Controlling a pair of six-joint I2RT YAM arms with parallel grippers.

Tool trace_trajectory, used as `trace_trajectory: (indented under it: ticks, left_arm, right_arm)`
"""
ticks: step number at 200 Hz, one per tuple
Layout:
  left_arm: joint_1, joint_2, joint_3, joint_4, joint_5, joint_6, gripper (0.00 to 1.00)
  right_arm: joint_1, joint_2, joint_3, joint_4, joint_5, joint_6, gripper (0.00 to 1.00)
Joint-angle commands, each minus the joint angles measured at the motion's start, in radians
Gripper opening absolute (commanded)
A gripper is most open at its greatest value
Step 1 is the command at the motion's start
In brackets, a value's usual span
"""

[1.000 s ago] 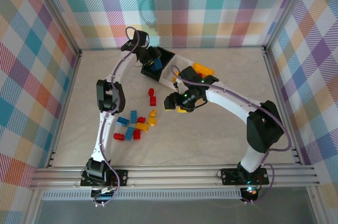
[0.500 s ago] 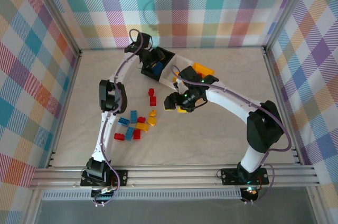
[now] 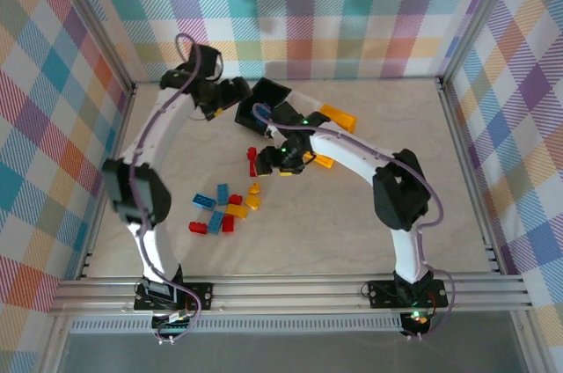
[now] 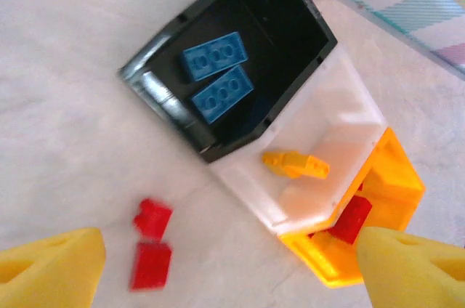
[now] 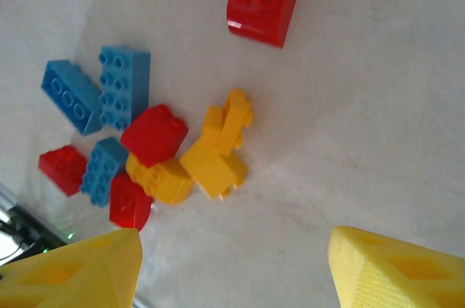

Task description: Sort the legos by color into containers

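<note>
Note: left gripper [image 4: 232,279] jaws apart, empty; right gripper [image 5: 232,272] likewise. Watch touching legos [image 5: 156,152], lower left of frame: your pinch may lift red with yellow.

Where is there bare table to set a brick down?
Bare: the wide stretch between the right arm and the right wall, and the strip between the brick pile and the near rail. Crowded: around the pile and beside the bins.
</note>
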Motion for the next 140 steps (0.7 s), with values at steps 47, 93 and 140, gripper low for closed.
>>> trace_trajectory:
  ticks: [47, 93, 140]
  left_arm:
    - [0.052, -0.373, -0.493, -0.055, -0.067, -0.023, 0.94]
    - [0.055, -0.514, -0.616, -0.108, -0.087, -0.028, 0.96]
    - [0.063, -0.560, -0.624, -0.161, -0.092, 0.003, 0.96]
  right_arm:
    - [0.052, 0.300, 0.373, -0.174, 0.207, -0.061, 0.69]
    - [0.057, 0.446, 0.559, -0.220, 0.280, -0.045, 0.69]
    - [0.071, 0.531, 0.651, -0.241, 0.353, -0.032, 0.66]
